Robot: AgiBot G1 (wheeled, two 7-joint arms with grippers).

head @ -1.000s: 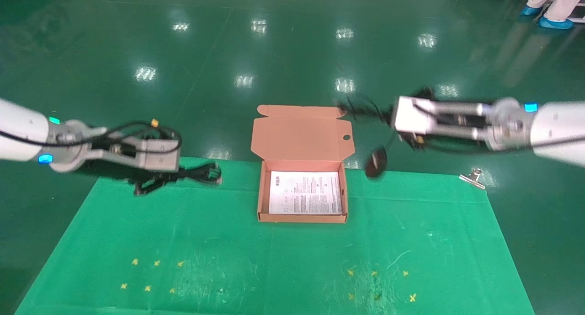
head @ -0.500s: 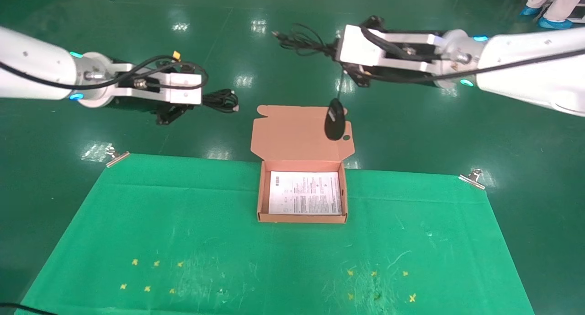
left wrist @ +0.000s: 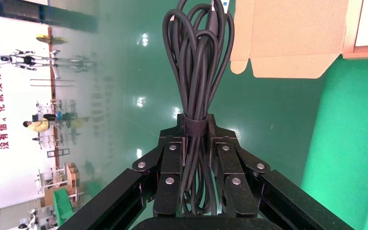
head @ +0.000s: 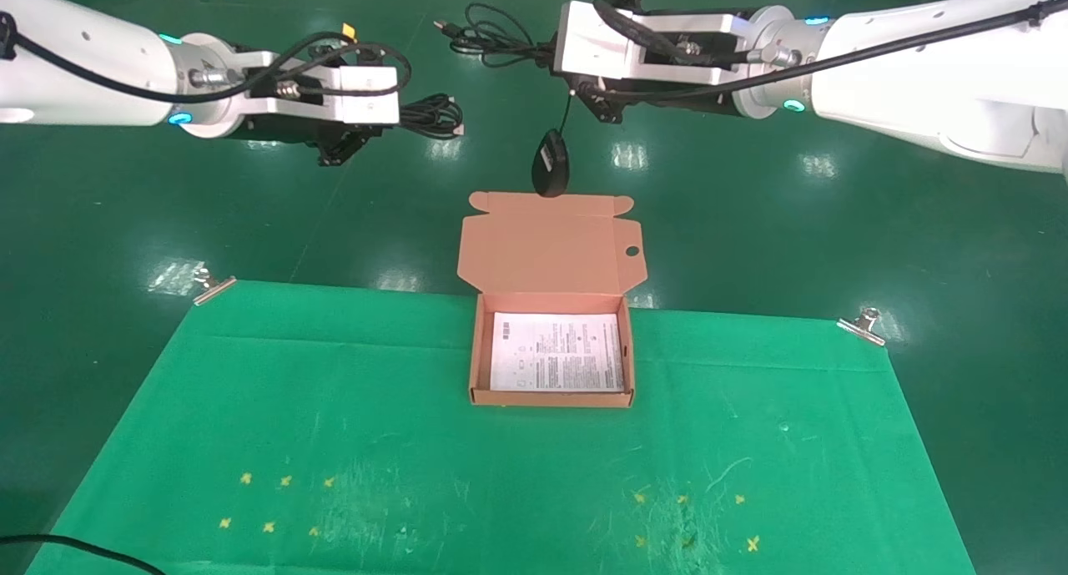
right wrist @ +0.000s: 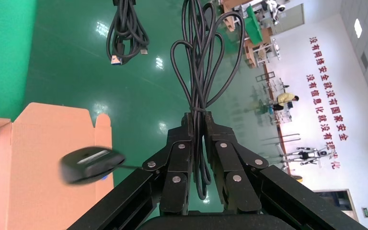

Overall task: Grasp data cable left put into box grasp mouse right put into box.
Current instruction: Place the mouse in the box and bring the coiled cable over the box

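The data cable (head: 430, 116), a tied bundle of black loops, is clamped between the closed fingers of the left gripper (left wrist: 195, 143), which holds it in the air well above and to the left of the box, beyond the far edge of the tabletop; in the left wrist view the loops (left wrist: 197, 62) stick straight out past the fingertips, with a band around them right at the jaws. The mouse (head: 551, 163) hangs by its thin cord just above the top edge of the box's raised flap lid (head: 551, 241), not touching it as far as the head view shows. Its coiled cord (head: 492, 39) is pinched in the closed right gripper (right wrist: 200, 139), held high over the floor behind the box, and the mouse (right wrist: 91, 164) dangles below it, slightly blurred. The box (head: 476, 366) sits open at the far middle of the green tabletop (head: 334, 425), a white printed leaflet (head: 557, 351) lying flat inside it and the lid standing up behind with its small round hole near the right side. Metal clips (head: 861, 325) hold the green cover at its far corners.
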